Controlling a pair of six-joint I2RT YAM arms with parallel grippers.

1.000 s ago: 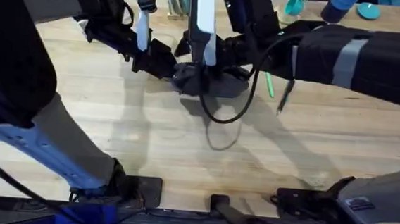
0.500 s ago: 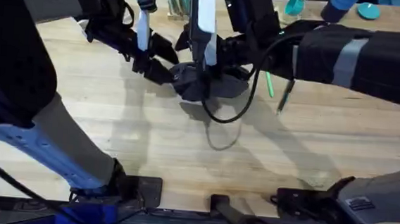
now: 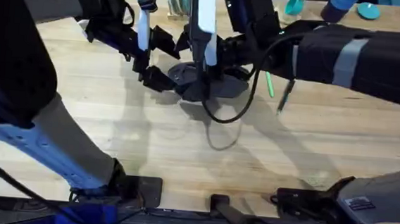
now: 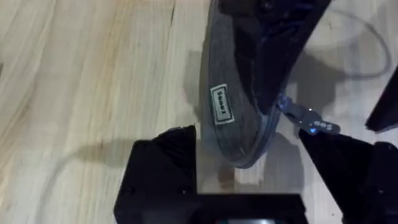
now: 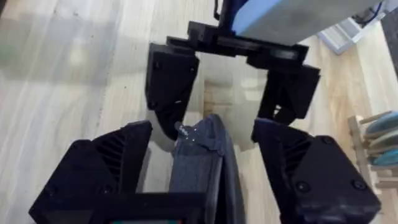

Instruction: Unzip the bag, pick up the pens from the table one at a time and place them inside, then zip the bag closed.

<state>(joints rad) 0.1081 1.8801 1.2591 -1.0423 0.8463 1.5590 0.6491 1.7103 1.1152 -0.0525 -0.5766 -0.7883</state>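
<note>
table (image 3: 115, 113) | bag (image 4: 239, 106) end between open left tool (image 4: 249, 177) fingers

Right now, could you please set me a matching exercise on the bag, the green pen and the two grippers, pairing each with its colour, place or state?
Things:
1. the bag
2. the green pen
3. the left gripper
4. the right gripper

Descriptions:
A. open, at the bag's left end in the overhead view
B. lies on the table, apart from the bag, on its right in the overhead view
C. open, one finger on each side of the bag
D. blue-grey fabric with a small white label on its side

Pairs: 1-D, 2-B, 3-A, 4-C
</note>
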